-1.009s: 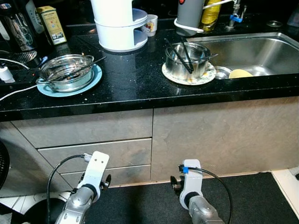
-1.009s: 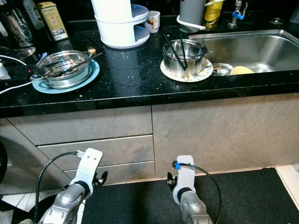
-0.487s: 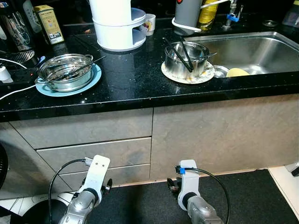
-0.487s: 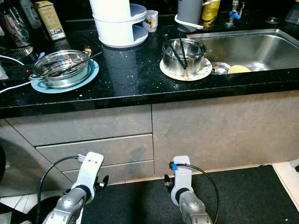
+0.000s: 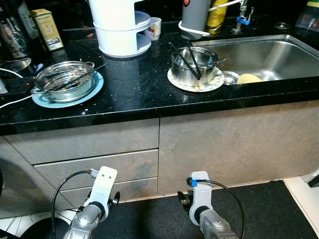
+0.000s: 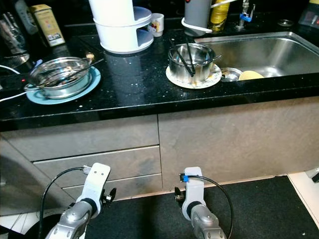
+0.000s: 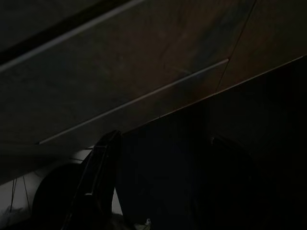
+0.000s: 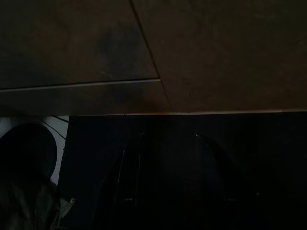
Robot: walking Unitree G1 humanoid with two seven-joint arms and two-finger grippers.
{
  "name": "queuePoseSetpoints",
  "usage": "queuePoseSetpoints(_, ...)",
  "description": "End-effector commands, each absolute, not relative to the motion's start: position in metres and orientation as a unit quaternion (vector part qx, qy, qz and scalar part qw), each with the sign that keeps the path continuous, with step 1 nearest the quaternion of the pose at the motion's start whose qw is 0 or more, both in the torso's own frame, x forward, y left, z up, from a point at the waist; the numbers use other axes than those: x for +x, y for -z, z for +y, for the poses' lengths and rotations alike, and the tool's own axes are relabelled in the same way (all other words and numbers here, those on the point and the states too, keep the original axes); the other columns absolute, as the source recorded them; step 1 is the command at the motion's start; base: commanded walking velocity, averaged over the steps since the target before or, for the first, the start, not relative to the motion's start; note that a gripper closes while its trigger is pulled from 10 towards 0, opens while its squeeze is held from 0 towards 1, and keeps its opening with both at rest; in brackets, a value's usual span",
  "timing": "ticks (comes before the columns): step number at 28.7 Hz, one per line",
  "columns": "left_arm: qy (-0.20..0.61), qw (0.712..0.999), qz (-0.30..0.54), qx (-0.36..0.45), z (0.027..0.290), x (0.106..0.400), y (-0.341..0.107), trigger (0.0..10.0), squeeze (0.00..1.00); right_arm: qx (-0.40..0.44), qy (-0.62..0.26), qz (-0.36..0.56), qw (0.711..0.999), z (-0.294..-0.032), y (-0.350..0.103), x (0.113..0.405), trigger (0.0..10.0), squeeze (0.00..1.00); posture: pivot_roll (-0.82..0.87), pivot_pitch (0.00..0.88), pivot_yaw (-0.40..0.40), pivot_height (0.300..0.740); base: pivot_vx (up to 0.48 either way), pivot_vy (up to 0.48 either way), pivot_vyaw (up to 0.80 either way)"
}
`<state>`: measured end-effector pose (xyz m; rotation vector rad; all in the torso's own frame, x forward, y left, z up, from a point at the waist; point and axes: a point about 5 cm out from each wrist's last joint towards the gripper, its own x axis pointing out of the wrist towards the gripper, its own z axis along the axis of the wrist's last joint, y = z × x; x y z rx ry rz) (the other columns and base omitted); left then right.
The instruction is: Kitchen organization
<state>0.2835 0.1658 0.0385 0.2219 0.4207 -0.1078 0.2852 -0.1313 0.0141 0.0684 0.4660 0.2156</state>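
My head camera has panned a little since a second ago, nothing on the black counter (image 5: 134, 87) has moved, and both arms still hang idle: left gripper (image 7: 158, 191) and right gripper (image 8: 168, 177) spread apart, empty, over dark mat, steel pot (image 5: 192, 64) far above them.

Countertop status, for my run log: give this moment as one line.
arms: left gripper and right gripper idle, low before cabinet | counter: steel bowl on blue plate; pot on patterned plate beside sink
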Motion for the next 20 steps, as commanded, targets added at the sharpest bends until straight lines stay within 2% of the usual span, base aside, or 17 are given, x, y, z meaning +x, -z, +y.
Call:
queuePoseSetpoints(1,0.053,0.969,0.217,0.103,0.1674,0.279,-0.0344,10.0,0.0,0.033,-0.111,0.243,0.963,-0.13,-0.0085,0.2813,10.0,0.0,-0.05,0.189,0.022,0.74,0.33,0.0,0.0)
queuePoseSetpoints(20,0.054,0.97,0.217,0.1,0.1683,0.2779,-0.0346,10.0,0.0,0.029,-0.113,0.242,0.963,-0.1315,-0.0089,0.2827,10.0,0.0,-0.05,0.181,0.019,0.74,0.322,0.0,0.0)
